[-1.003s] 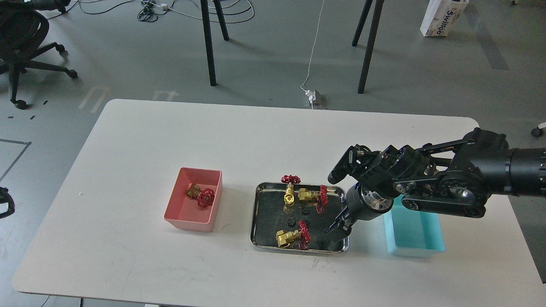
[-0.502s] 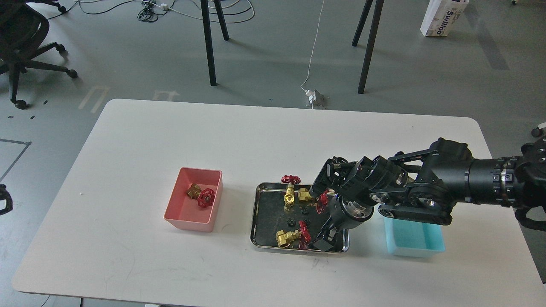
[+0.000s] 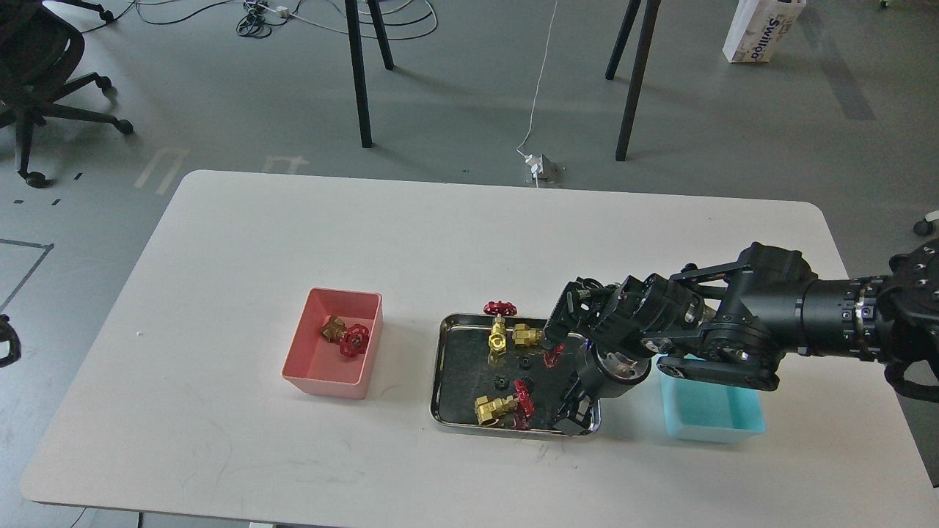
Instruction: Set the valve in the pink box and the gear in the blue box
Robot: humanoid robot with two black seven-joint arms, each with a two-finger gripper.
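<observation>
One valve point(image 3: 345, 338) lies in the pink box point(image 3: 323, 378) at the left. The steel tray point(image 3: 439, 370) holds three more valves: one at the back point(image 3: 498, 328), one beside it point(image 3: 526, 336) partly behind my right arm, and one at the front point(image 3: 502, 405). Tiny black gears point(image 3: 500, 382) point(image 3: 524, 361) lie between them. My right gripper point(image 3: 571, 418) points down into the tray's front right corner; its dark fingers cannot be told apart. The blue box point(image 3: 710, 418) sits right of the tray, partly under my arm. Only a dark bit of my left arm point(image 3: 6, 346) shows at the left edge.
The white table point(image 3: 469, 242) carries only the two boxes and the tray. My right forearm point(image 3: 807, 319) spans from the right edge over the blue box. Beyond the table stand chair and table legs on the floor.
My right arm has swung left and lowered; the gripper has gone from beside the tray's right rim down into its front right corner. Valves and gears have not moved.
</observation>
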